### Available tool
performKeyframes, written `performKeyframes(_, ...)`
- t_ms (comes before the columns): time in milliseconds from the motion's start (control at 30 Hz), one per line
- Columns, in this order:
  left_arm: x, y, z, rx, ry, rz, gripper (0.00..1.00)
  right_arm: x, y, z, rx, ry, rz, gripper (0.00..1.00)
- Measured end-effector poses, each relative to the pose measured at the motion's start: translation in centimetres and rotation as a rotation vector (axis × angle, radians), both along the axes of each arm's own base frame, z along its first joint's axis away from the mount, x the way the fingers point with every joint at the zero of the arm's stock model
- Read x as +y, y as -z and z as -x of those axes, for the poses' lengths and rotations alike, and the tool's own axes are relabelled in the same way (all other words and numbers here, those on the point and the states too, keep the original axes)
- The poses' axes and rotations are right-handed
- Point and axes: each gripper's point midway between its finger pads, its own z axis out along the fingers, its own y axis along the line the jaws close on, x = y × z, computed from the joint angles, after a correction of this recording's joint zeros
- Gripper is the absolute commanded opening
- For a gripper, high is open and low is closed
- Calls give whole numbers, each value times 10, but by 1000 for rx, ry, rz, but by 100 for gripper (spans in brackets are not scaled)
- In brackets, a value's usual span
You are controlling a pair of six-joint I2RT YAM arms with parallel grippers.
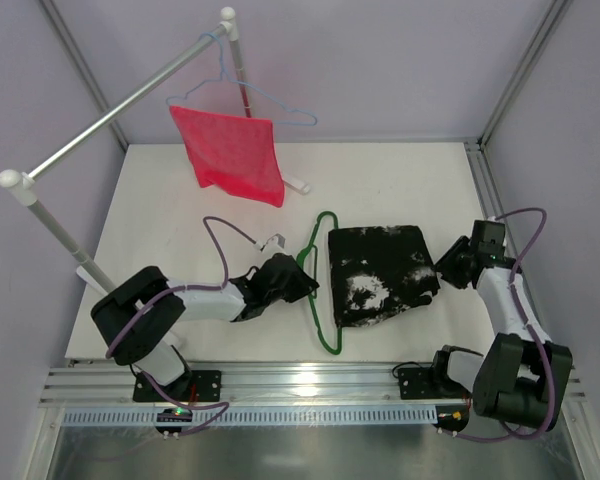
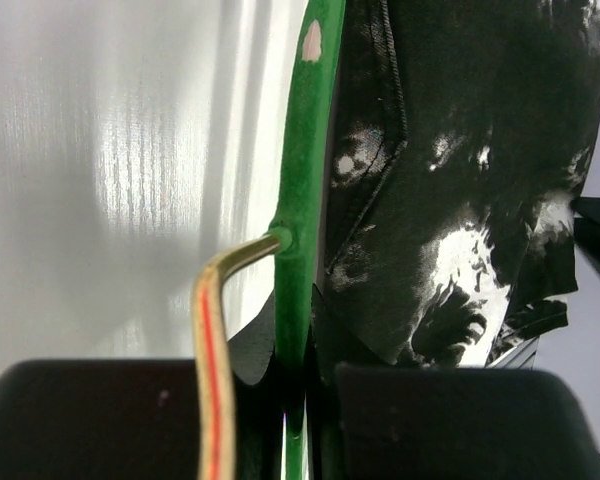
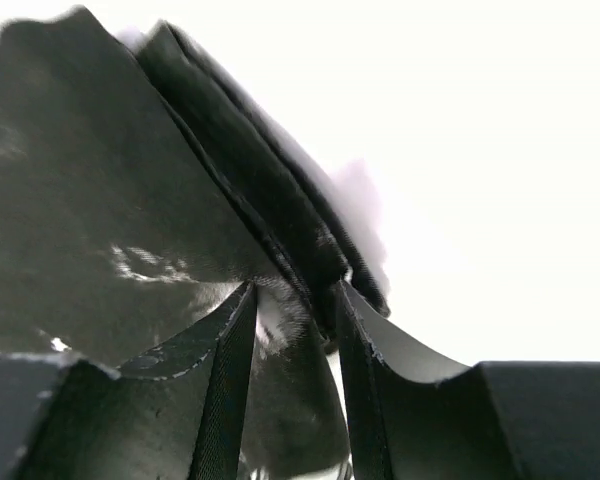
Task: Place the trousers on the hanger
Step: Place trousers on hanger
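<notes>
The trousers (image 1: 380, 272), black with white splotches, lie folded on the white table right of centre. The green hanger (image 1: 318, 318) lies flat along their left edge, hook end toward the left. My left gripper (image 1: 298, 280) is shut on the hanger's bar. In the left wrist view the green hanger (image 2: 300, 200) runs straight up from the shut left gripper (image 2: 298, 375), with the trousers (image 2: 460, 200) just to its right. My right gripper (image 1: 442, 265) is at the trousers' right edge. In the right wrist view the right gripper (image 3: 292, 300) stands open, with a fold of the trousers (image 3: 130, 200) between its fingers (image 3: 225, 380).
A red mesh cloth (image 1: 230, 150) hangs on a pale blue wire hanger (image 1: 270, 100) from a white rail (image 1: 120, 110) at the back left. The rail's leg (image 1: 65, 245) stands left of my left arm. A metal frame (image 1: 300, 385) runs along the near edge.
</notes>
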Motion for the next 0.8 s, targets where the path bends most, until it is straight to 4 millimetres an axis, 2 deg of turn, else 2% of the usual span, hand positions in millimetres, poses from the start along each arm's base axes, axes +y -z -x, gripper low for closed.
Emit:
performKeyframes(133, 0, 2, 0, -1, 14, -7, 0, -14, -42, -4, -84, 12, 82, 39)
performKeyframes(200, -1, 2, 1, -1, 20, -8, 0, -14, -69, -11, -162, -4, 100, 33)
performKeyframes(267, -3, 1, 1, -7, 30, -5, 0, 0, -90, -19, -248, -67, 55, 28)
performKeyframes(333, -4, -1, 1, -12, 39, -1, 0, 25, -97, -25, -316, -170, -37, 28)
performKeyframes(400, -5, -2, 0, -13, 43, 2, 0, 52, -85, -24, -341, -276, -138, 28)
performKeyframes(467, -5, -3, 0, -14, 46, 6, 0, 70, -54, -12, -280, -332, -223, 25)
performKeyframes(533, -5, -3, 0, -15, 47, 7, 1, 76, -12, 10, -173, -319, -287, 25)
performKeyframes(567, -5, -3, 0, -14, 48, 7, 0, 76, 5, 22, -121, -294, -322, 21)
performKeyframes(600, -5, -3, 0, -14, 50, 6, 1, 76, 13, 26, -100, -269, -352, 20)
performKeyframes(700, -5, -3, 0, -14, 56, 4, 0, 72, 12, 24, -104, -220, -382, 18)
performKeyframes(800, -5, -4, 0, -19, 64, 1, 0, 71, 1, 24, -139, -220, -339, 18)
